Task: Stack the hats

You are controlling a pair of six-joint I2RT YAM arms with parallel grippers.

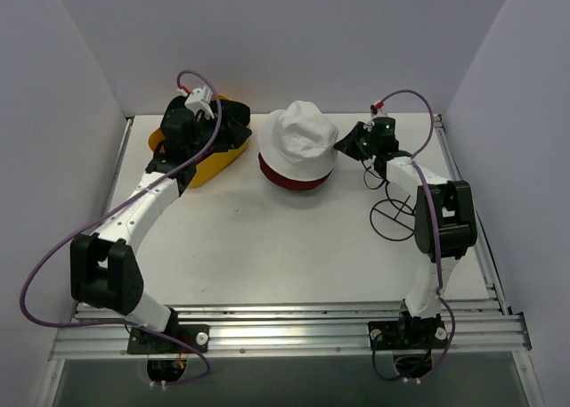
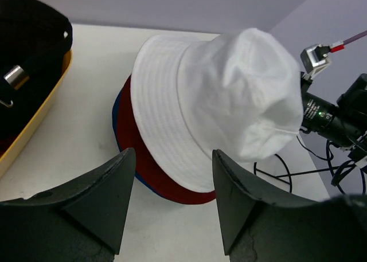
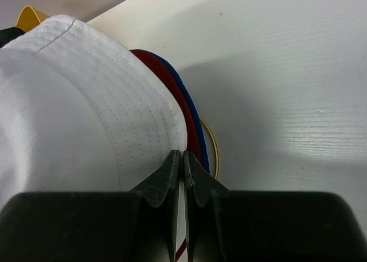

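Note:
A white bucket hat (image 1: 298, 138) tops a stack on a maroon hat (image 1: 289, 181), with a blue hat's rim (image 2: 116, 127) showing beneath. My right gripper (image 1: 346, 143) is shut on the white hat's right brim (image 3: 143, 136), and its fingers (image 3: 170, 165) pinch the fabric. My left gripper (image 1: 236, 133) hovers open and empty by the yellow basket, left of the stack; its fingers (image 2: 117, 184) frame the white hat (image 2: 229, 96). A black cap (image 2: 28, 50) lies in the basket. The red cap is not clearly visible.
The yellow basket (image 1: 209, 165) stands at the back left, its rim (image 2: 34, 118) beside my left gripper. A thin black wire frame (image 1: 396, 215) lies on the table under my right arm. A thin gold ring (image 3: 215, 150) peeks from under the stack.

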